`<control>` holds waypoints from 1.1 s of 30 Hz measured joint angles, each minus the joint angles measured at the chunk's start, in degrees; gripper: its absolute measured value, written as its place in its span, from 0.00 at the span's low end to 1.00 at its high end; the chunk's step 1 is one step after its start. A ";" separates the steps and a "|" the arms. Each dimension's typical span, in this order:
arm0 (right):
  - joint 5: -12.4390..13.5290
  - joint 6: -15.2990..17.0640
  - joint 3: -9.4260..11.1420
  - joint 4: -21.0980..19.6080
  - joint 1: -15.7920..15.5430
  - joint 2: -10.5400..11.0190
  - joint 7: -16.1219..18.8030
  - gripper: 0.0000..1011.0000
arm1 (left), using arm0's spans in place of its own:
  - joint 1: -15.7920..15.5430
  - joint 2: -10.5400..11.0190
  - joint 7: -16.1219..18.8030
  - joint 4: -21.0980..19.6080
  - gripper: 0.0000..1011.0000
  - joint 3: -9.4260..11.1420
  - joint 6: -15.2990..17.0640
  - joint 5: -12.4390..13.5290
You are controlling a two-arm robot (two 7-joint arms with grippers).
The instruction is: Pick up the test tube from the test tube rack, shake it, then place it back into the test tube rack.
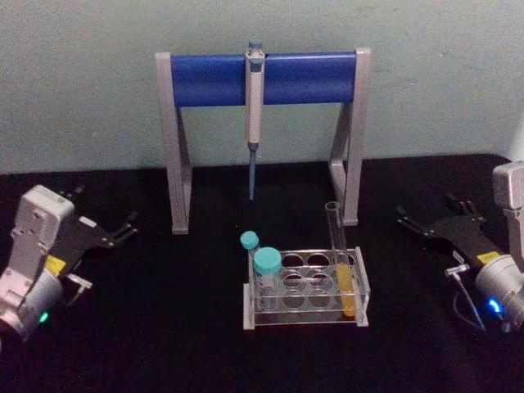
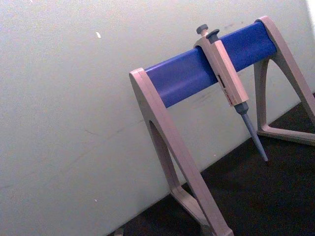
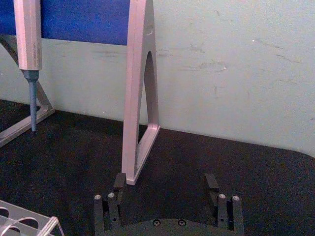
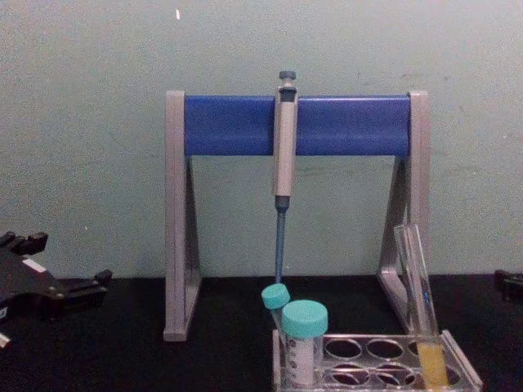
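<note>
The test tube [image 1: 338,246] stands upright in the front right hole of the clear test tube rack [image 1: 307,321], at the middle of the black table, with yellow-orange liquid in its lower part. From the chest, the test tube [image 4: 417,286] rises from the rack's [image 4: 462,363] right end. My left gripper [image 1: 106,206] rests open and empty at the far left, well away from the rack; its dark fingers [image 4: 82,284] enter the chest view low on the left. My right gripper [image 1: 430,210] sits open and empty to the right of the rack; the right wrist view has its fingers [image 3: 211,183] spread wide, beside a rack corner [image 3: 29,223].
A tall grey-and-blue pipette stand [image 1: 260,79] straddles the table behind the rack, with a pipette [image 1: 254,115] hanging from its bar. Two teal-capped tubes [image 1: 266,266] occupy the rack's left end. A pale wall closes off the back.
</note>
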 joint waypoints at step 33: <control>-0.03 -0.05 -0.07 -0.09 0.00 0.06 -0.13 0.99 | 0.00 0.00 0.00 0.00 0.99 0.00 0.00 0.00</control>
